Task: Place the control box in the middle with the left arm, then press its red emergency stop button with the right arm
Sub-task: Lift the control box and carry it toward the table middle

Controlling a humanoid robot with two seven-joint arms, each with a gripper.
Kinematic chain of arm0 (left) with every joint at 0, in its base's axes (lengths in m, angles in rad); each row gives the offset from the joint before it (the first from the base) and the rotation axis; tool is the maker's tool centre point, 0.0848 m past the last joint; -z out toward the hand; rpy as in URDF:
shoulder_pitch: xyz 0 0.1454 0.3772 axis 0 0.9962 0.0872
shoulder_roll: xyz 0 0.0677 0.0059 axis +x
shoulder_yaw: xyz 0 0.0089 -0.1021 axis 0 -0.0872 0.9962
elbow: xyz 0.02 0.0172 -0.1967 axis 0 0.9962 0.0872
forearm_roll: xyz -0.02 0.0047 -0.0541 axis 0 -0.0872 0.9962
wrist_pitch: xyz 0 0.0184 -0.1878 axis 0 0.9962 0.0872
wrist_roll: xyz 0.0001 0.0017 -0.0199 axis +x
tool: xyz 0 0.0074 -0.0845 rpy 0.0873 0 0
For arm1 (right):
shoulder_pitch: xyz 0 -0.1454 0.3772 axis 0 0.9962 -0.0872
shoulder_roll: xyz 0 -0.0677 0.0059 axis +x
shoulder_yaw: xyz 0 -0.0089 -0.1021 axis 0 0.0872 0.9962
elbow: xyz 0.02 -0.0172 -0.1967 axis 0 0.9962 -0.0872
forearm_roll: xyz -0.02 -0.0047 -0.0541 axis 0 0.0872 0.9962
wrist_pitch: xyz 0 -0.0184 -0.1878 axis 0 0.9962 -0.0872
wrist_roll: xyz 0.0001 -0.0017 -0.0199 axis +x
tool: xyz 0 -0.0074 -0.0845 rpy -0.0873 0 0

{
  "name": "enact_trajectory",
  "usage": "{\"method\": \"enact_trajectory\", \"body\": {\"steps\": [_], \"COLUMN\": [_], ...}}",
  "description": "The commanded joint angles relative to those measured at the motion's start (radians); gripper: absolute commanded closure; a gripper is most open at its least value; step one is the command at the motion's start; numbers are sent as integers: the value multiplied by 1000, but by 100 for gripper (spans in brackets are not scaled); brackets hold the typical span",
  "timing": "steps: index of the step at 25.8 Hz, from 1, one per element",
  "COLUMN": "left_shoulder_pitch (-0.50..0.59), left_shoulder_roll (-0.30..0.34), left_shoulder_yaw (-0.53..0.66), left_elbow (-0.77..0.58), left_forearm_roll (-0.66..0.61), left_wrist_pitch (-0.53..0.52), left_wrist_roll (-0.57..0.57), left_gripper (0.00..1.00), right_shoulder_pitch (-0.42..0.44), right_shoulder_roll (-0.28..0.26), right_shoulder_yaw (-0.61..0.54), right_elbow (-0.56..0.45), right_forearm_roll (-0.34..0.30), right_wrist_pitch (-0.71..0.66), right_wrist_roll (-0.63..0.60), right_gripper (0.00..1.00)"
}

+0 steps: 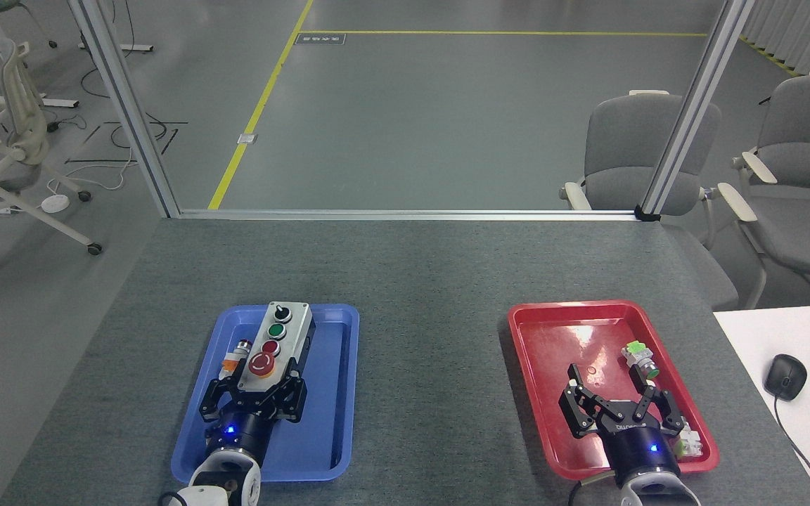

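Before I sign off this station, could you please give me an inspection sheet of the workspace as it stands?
Surface: grey table, blue tray left, red tray right.
Job's things: control box over blue tray, tilted; stop button on it.
Clutter: small switch in blue tray; green switch in red tray.
Pincers: left pincer shut on box; right pincer open, over red tray.
Cables: on floor, left.
Surroundings: chairs, mouse.

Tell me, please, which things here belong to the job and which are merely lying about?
Job: control box; red emergency stop button; left gripper; right gripper.

Lying about: blue tray; red tray; white-and-orange switch; green-topped switch; mouse.
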Motion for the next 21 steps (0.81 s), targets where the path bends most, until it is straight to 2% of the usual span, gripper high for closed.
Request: {"method": "enact_trajectory", "body": {"steps": [1,6,9,12,16,21], "left_shoulder_pitch": [4,15,24,24,23,-2], "left_shoulder_roll": [17,7,-17,-48,-100,-158], "left_shoulder_yaw": [-2,-14,-98,-163,-238,-318], "left_elbow": [-78,-207,-241,-235,-224,-129], "left_forearm_roll": [11,-3,-7,-7,-10,-50], "left_wrist_pitch": [-1,4,14,31,36,76], "left_wrist_roll": [-18,-60,-66,-64,-64,-61], "left_gripper": [100,100,100,100,100,100], "right_shoulder_pitch": [-3,4,3,3,6,10], "right_shoulder_roll": [1,-5,-8,-10,-10,-10], "right_shoulder_yaw": [-3,-9,-15,-15,-13,-15], "right_elbow": [-17,-54,-57,-52,-54,-53], "right_forearm_roll": [32,29,-11,-75,-77,-77], "right_wrist_pitch": [2,2,3,5,17,25], "right_wrist_roll": [24,9,-69,-68,-28,-16], "right_gripper": [2,2,1,2,1,1]}}
